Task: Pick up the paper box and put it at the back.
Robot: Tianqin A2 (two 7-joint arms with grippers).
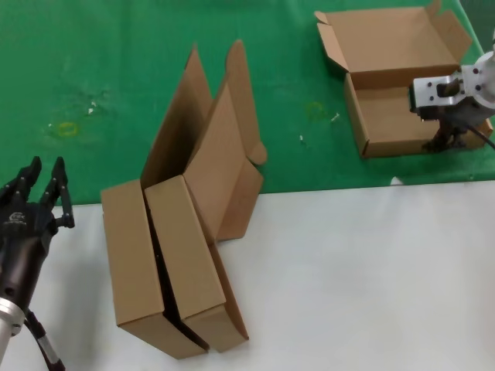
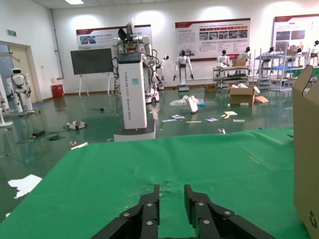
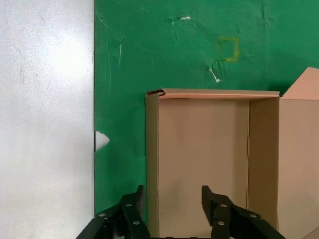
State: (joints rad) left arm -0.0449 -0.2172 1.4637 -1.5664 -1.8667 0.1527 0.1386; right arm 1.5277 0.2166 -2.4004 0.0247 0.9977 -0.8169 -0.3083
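Note:
One open paper box (image 1: 387, 116) lies flat on the green cloth at the back (image 1: 116, 77), far right, with its lid folded away behind it. My right gripper (image 1: 446, 144) hangs over this box's near right corner. In the right wrist view the right gripper (image 3: 173, 191) is open and straddles one side wall of the box (image 3: 202, 159): one finger is over the cloth, the other over the box floor. My left gripper (image 1: 45, 174) is open at the far left, near the cloth's front edge, and holds nothing.
Two more brown boxes (image 1: 139, 263) (image 1: 189, 255) stand on edge side by side on the white tabletop (image 1: 348, 278), their open lids reaching back over the cloth. A cardboard edge (image 2: 306, 149) shows beside the left gripper (image 2: 172, 191). Small white scraps lie on the cloth.

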